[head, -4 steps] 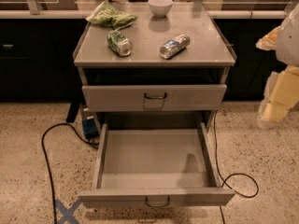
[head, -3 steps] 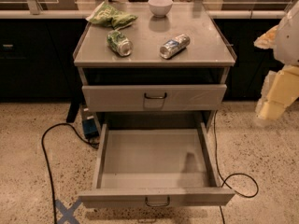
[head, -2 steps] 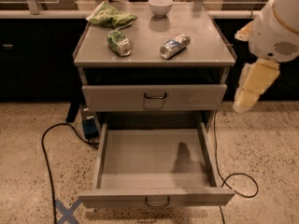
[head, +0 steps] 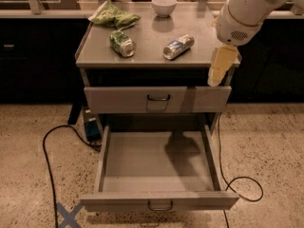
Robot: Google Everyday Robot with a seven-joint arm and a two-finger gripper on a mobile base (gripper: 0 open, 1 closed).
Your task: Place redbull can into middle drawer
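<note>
While the slim silver-blue redbull can [head: 178, 47] lies sideways on the cabinet top [head: 147, 57], gripper [head: 219, 69] hangs by its right edge, open/closed can't tell.

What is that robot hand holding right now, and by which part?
Nothing that shows. The gripper hangs at the right front corner of the cabinet top; the redbull can lies on its side on that top, apart from it.

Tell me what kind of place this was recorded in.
Probably an office kitchenette or test lab: dark counter cabinets behind, a speckled floor with a blue tape cross, and a grey drawer unit. The gripper hangs by its right edge.
</note>
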